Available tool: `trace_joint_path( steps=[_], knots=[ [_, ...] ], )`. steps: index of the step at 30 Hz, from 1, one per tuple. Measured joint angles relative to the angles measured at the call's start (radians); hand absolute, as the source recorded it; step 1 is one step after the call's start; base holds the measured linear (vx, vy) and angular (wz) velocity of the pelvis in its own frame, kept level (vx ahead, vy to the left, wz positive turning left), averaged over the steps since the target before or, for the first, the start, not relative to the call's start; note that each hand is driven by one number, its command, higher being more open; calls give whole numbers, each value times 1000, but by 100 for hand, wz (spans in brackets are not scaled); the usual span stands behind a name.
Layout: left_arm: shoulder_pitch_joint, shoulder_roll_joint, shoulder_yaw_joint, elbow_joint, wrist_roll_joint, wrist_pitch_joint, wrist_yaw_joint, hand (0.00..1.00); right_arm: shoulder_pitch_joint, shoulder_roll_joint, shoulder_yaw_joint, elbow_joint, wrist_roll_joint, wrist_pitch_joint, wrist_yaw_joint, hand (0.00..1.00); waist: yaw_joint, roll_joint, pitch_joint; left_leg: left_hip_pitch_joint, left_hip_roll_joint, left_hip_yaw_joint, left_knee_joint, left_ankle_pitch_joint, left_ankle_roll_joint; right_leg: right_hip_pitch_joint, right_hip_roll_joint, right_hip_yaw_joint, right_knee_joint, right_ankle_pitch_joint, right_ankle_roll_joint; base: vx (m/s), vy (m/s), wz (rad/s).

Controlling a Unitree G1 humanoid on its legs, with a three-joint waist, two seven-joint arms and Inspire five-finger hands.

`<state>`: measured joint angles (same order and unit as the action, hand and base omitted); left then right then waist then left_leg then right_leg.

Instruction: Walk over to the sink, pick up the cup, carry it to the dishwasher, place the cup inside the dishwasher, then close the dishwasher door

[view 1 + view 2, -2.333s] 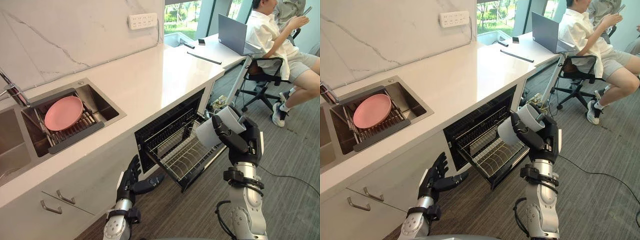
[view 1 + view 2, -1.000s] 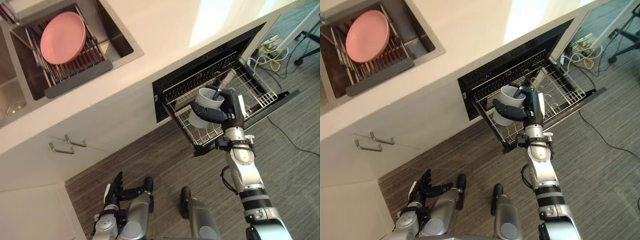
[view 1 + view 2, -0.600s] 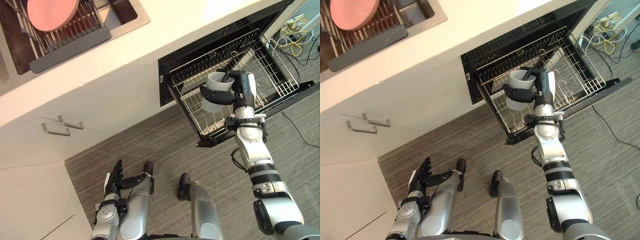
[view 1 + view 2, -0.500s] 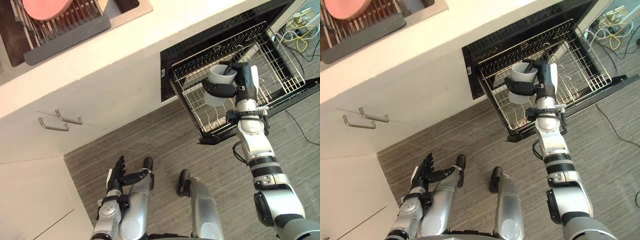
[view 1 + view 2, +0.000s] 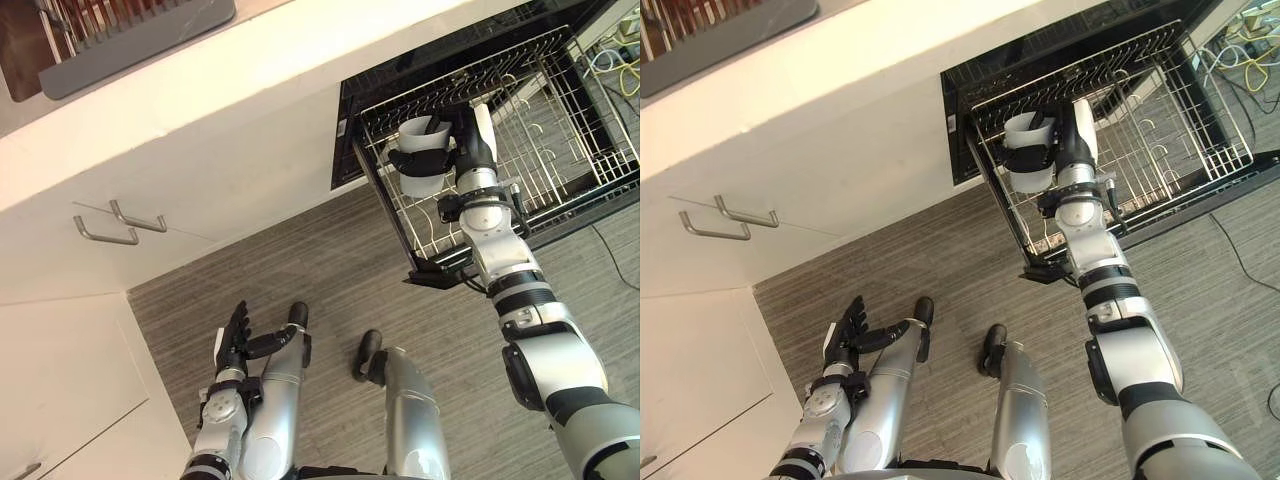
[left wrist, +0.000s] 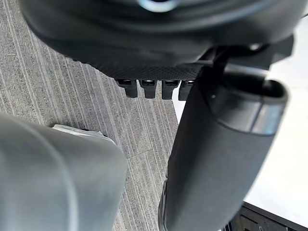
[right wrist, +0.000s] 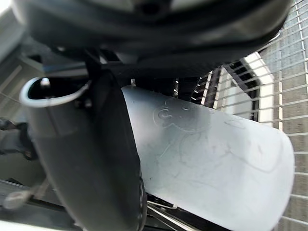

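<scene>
A white cup (image 5: pixel 422 160) is upright in my right hand (image 5: pixel 470 133), whose fingers and thumb are curled round it. The cup hangs over the near left part of the pulled-out wire rack (image 5: pixel 560 120) of the open dishwasher (image 5: pixel 970 90). In the right wrist view the cup's pale wall (image 7: pixel 211 163) lies against the dark thumb (image 7: pixel 96 159), with rack wires behind. My left hand (image 5: pixel 236 334) is low by the floor, fingers straight and spread, holding nothing; its wrist view has the thumb (image 6: pixel 216 149) over grey floor.
The grey floor shows under the rack. A white cabinet front with two metal handles (image 5: pixel 135 222) stands left of the dishwasher, under the counter. The sink's grey drainer edge (image 5: pixel 130 50) is at the top left. Cables (image 5: pixel 1230 55) lie at the far right.
The camera has tipped further down and nearer the cabinets. My right hand has carried the cup down and to the left, deeper over the rack's near left part. The left hand stays low and open.
</scene>
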<state>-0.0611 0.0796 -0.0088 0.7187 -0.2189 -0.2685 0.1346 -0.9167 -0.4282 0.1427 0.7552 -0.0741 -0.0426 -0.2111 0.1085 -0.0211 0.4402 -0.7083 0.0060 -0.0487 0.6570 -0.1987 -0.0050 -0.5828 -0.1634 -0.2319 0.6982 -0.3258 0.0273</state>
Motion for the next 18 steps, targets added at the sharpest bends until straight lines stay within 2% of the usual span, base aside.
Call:
trace_joint_path(
  steps=[13,14,18],
  knots=[
    [-29,-5,0,21,-17,0,41,100,-78,40,3,149,-78,32,0,0,2,0,0,-31,3,18,11,1,1,-24,-17,-24,14,0,-1,-12,-1,1],
    [-35,-4,0,29,-17,1,42,100,-89,42,4,168,-81,32,0,100,2,0,0,-31,3,19,11,1,1,-25,-19,-25,14,0,-1,-32,-27,-1],
    [-38,-5,0,32,-17,1,46,100,-118,46,21,212,-112,42,-1,100,1,0,0,-31,3,24,10,2,1,-25,-23,-28,14,0,-1,-8,-6,0]
  ],
)
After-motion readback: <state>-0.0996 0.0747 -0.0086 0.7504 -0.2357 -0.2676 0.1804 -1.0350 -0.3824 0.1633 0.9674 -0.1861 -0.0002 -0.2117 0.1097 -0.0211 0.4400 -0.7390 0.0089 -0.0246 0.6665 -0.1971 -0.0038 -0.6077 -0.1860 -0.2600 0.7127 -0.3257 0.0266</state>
